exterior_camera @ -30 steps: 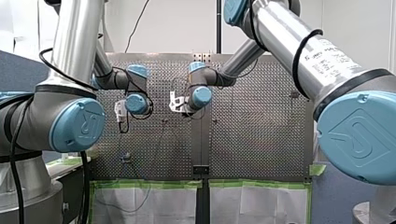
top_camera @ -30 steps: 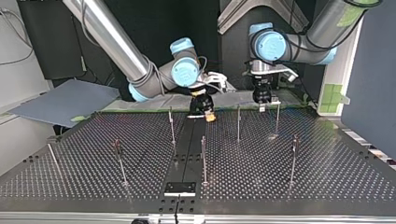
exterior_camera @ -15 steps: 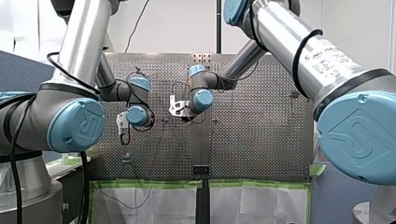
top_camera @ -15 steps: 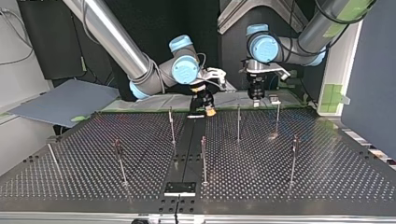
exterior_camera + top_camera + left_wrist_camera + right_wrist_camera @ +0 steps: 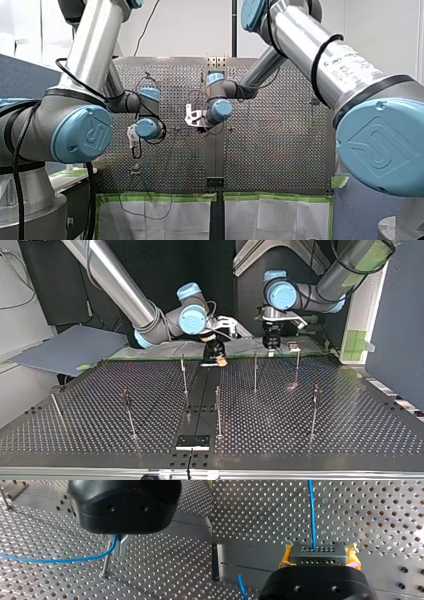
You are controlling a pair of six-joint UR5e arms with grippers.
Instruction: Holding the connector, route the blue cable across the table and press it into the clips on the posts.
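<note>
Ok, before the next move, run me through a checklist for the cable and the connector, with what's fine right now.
1. The connector is clamped in my right gripper, yellow pads on both sides: ok.
2. The blue cable leaves the connector straight, unkinked: ok.
3. The cable reaches my left gripper: ok.
4. Left gripper clamped on it: cannot tell.
5. Cable seated in the clip on the post beside that gripper: cannot tell, clip hidden.
6. Grippers apart in the top view: ok.
</note>
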